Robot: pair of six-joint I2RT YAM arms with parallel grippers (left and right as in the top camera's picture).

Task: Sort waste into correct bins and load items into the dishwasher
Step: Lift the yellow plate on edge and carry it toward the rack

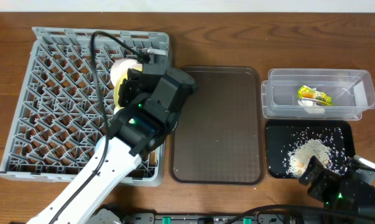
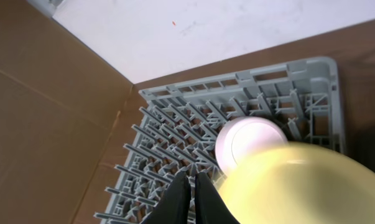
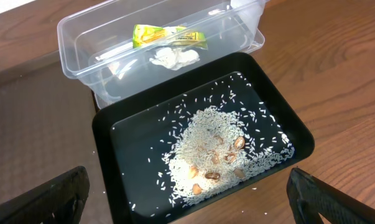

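While I watch from the console, the stock reads as follows. Dish rack (image 1: 50, 106): grey, latticed, at the left of the table (image 1: 237, 37). Left gripper (image 2: 191, 200): over the rack's right side, fingers pressed almost together with only a sliver between them. A pale yellow plate (image 2: 299, 186) shows from overhead as a thin edge and lies right against the right finger; I cannot tell whether its rim is pinched there. Bowl (image 2: 249, 143): white, round, sitting among the rack's dividers just behind the plate, toward the rack's far edge. Brown tray (image 1: 218, 124): in the middle of the table, just beside the rack. Clear tub (image 1: 280, 93): far right, holding a green-and-yellow wrapper (image 3: 168, 36) with a crumpled white scrap (image 3: 173, 57) just beside it. Black tray (image 3: 128, 143): just in front of the tub, carrying a heap of rice (image 3: 212, 143) with loose grains scattered round it and a few brownish bits (image 3: 212, 176) in the heap. Right gripper (image 3: 193, 202): hanging over the near end of the black tray, fingers spread wide, nothing between them.
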